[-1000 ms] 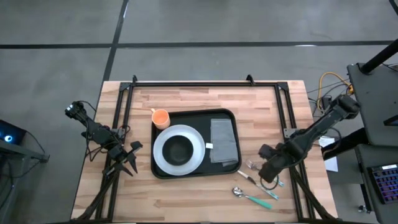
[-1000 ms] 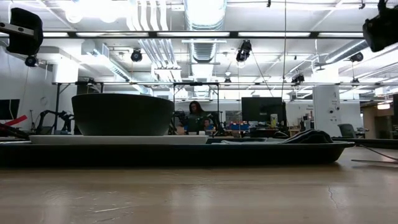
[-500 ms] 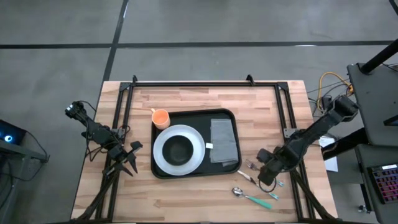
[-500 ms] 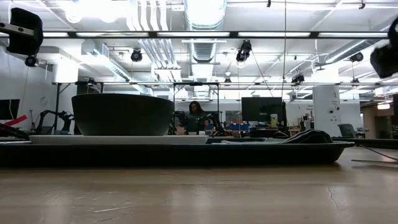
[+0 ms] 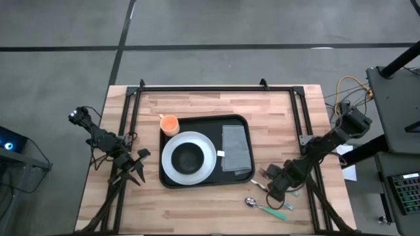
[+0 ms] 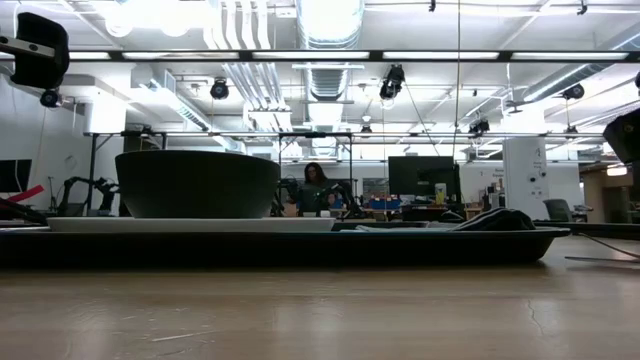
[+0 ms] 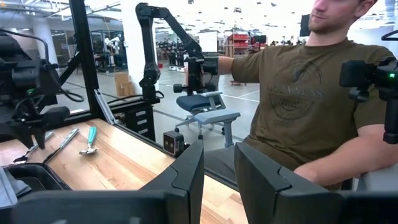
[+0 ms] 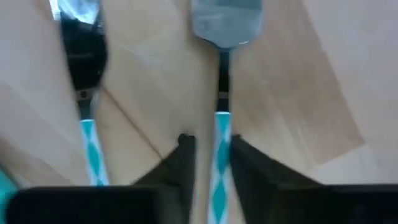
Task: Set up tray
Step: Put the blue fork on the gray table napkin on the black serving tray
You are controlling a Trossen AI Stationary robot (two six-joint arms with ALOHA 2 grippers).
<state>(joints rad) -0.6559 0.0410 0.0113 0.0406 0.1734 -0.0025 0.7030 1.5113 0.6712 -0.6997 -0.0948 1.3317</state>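
Right wrist view: my right gripper stands low over a teal-handled utensil, fingers narrowly parted either side of its handle, nothing held yet. That straddle suits a pinch. Tray lies mid-table, just beside. Left gripper waits parted at the left edge.

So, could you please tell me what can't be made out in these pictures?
- High view: the right hand covers the utensils beneath it; which piece it straddles is unclear.
- Right wrist view: the utensil heads are blurred and cut off at the edge.
- Low view: the tray rim hides its contents' bases.
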